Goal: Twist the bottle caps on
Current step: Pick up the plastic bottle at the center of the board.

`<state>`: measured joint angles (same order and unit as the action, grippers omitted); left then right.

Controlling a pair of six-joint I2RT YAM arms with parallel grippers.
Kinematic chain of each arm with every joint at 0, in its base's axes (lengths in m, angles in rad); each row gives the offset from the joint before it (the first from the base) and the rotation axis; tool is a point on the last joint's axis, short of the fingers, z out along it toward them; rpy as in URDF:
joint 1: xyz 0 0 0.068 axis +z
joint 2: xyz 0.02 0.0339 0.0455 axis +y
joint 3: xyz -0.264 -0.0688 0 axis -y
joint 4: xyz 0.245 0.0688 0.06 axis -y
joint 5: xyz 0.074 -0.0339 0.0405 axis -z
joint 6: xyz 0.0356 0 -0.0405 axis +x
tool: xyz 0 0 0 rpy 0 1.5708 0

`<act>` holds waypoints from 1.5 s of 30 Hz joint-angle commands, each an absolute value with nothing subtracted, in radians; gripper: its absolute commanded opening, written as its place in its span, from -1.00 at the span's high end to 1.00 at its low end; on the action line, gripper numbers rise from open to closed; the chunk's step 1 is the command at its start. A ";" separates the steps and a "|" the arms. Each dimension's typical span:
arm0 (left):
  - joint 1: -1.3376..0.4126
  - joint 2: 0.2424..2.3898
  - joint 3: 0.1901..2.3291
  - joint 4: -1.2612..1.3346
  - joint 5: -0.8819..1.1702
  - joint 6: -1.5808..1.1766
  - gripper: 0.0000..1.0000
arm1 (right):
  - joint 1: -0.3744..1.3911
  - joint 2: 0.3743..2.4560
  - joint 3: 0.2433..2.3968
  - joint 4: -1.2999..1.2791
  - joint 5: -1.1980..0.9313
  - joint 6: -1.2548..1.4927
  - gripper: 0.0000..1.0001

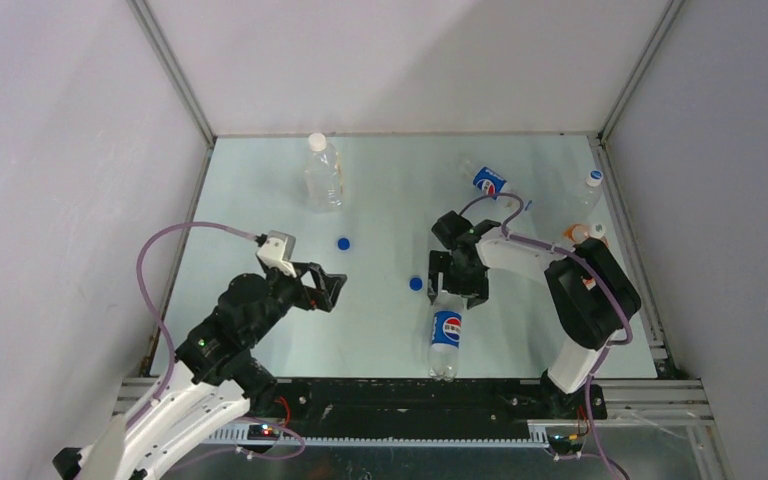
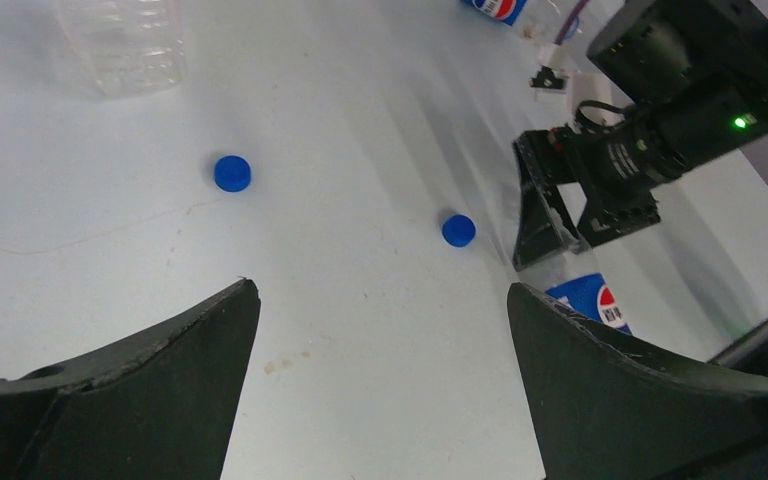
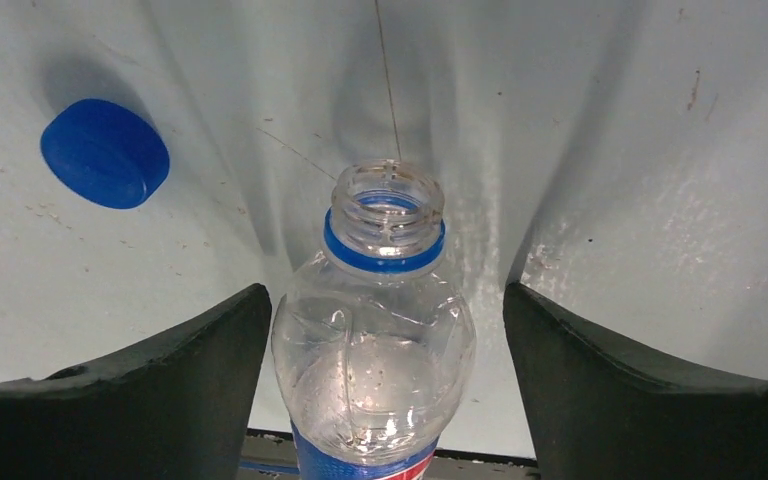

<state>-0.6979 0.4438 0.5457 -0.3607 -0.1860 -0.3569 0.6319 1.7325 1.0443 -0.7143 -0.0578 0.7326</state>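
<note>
Two blue bottle caps lie loose on the table: one [image 1: 343, 243] [image 2: 232, 173] at mid-table, the other [image 1: 416, 283] [image 2: 458, 230] [image 3: 105, 153] just left of the right arm's fingers. A clear Pepsi bottle [image 1: 445, 338] [image 3: 375, 330] lies on its side with its open, capless neck pointing away. My right gripper [image 1: 452, 287] [image 3: 385, 290] is open and straddles the bottle's shoulder. Its left finger is almost against the plastic, and a gap shows on the right. My left gripper [image 1: 332, 290] [image 2: 382, 286] is open and empty above bare table, short of both caps.
An upright clear bottle [image 1: 323, 172] [image 2: 125, 45] with a white cap on stands at the back left. A second Pepsi bottle [image 1: 487, 180] lies at the back. Two more bottles [image 1: 588, 188] [image 1: 580, 234] sit by the right wall. Walls close in the table on three sides.
</note>
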 commanded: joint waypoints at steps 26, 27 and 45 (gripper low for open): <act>-1.001 0.834 0.577 0.136 0.097 -0.540 -0.99 | 0.922 1.002 0.953 -0.512 0.238 0.765 0.14; -1.027 0.849 0.600 0.153 0.092 -0.548 -0.99 | 0.923 0.950 0.938 -0.471 0.229 0.756 0.16; -1.173 1.190 0.775 0.342 -0.070 -0.626 -0.85 | 0.932 0.635 0.728 -0.254 0.177 0.733 0.29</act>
